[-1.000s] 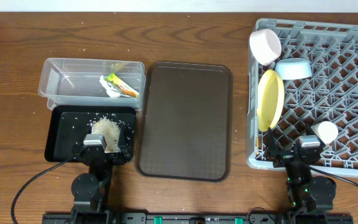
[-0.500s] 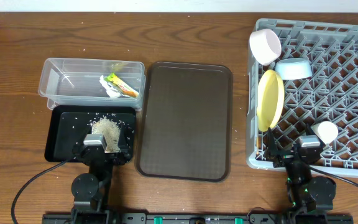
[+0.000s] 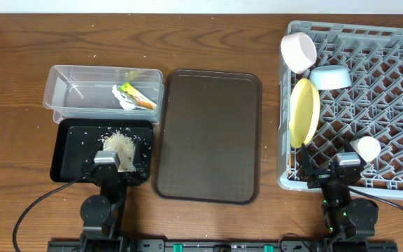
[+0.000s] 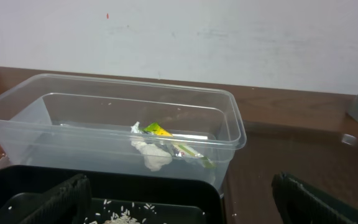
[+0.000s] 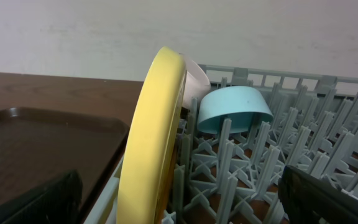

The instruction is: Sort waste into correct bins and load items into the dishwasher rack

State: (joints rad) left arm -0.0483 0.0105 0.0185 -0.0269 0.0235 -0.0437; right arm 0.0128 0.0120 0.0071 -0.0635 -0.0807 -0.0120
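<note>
Left hand and right hand wide apart, empty, yellow plate on edge in grey rack

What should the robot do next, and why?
Probably just stop and rest. The wrapper lies in the clear tub, the rice in the black tray, and the yellow plate, white bowl, blue bowl and cup sit in the rack. I can't spot anything else to pick up.
</note>
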